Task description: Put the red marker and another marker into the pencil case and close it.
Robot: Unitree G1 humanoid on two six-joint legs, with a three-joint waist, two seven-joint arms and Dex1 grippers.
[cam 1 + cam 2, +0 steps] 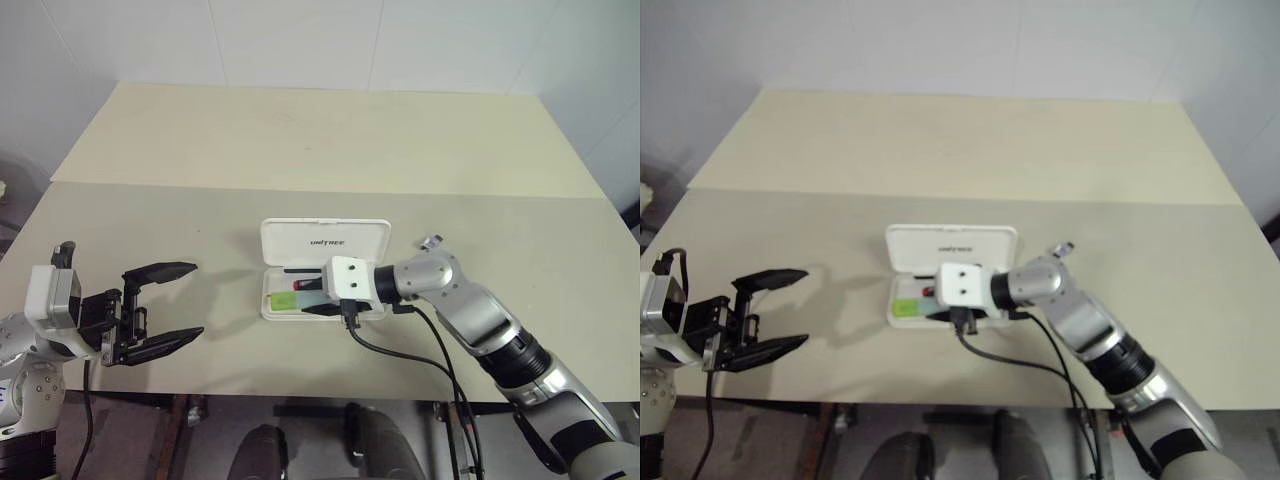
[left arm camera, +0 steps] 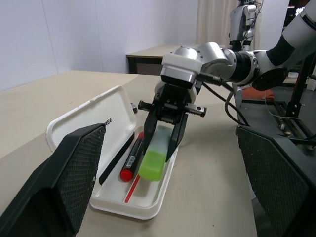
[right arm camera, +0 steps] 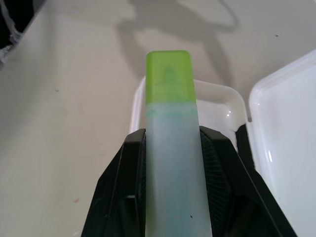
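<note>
Fingers of the right gripper [image 2: 165, 143] pinch the green marker [image 2: 154, 159] by its pale body, lime cap pointing away, low over the open pencil case [image 1: 322, 245] on the table [image 1: 300, 140]. Inside the tray lies the red marker [image 2: 132, 157], beside a dark pen [image 2: 116, 158]. Off to the left, the left gripper [image 1: 160, 305] hangs spread wide, holding nothing.

Pale beige table [image 1: 330, 140] across the whole scene, a seam running side to side between two tabletops. White tiled wall [image 1: 300, 40] right behind the far edge. Further back in the room, another light-topped table [image 2: 148, 52], a pale curtain [image 2: 212, 19], black frames [image 2: 296, 98] standing on a dark floor.
</note>
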